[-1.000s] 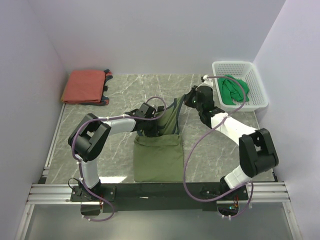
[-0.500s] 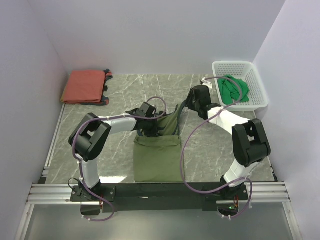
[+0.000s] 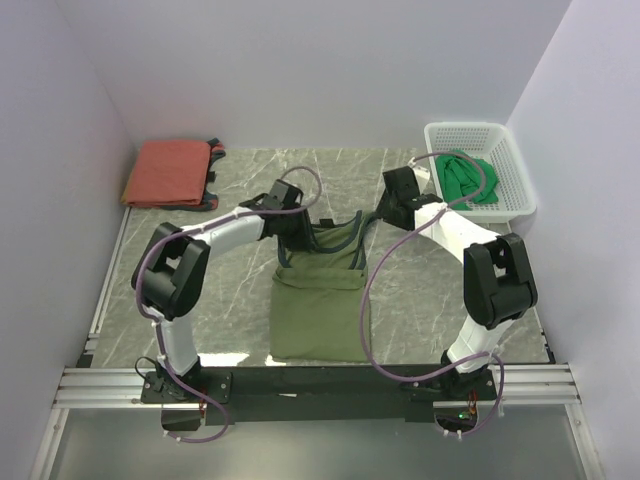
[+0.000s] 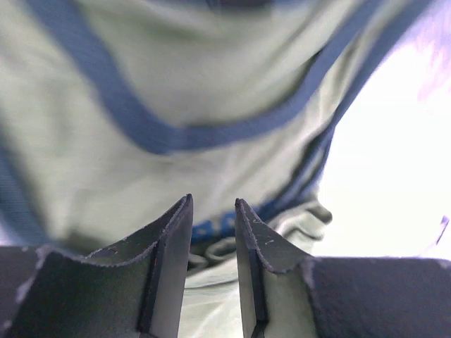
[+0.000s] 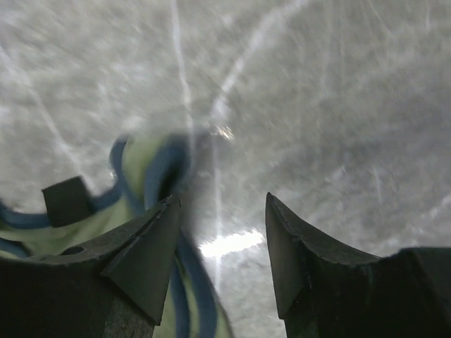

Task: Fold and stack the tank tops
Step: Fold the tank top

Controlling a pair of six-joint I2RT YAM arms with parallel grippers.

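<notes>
While slightly open at the left gripper [image 4: 213, 204], holding nothing, just above the olive green tank top [image 4: 211, 84]; beyond the fingers [image 4: 169, 260], that cloth draped slack, blurred and filling most of the left wrist view; spread wide and released at the right gripper [image 5: 222, 199], holding nothing; between its two fingers [image 5: 141, 267], only bare marble table [image 5: 317, 105]; just beside the left-hand finger in that view, a pale green strap [image 5: 151, 165] with blue trim, touching it or nearly so, too blurred to tell which.

Seen from above, both grippers at the far end of the olive green tank top, the left gripper on its left shoulder, the right gripper just off its right strap; upper part of the garment let go and slack between the two; lower part folded flat on the table, toward the near edge, roughly midway between left and right.

Well apart, in the far left corner, the rust-red tank top [image 3: 168, 172], folded flat with dark trim showing along its right edge; at the far right, a white mesh basket [image 3: 512, 165] with the bright green tank top [image 3: 465, 180] crumpled inside.
</notes>
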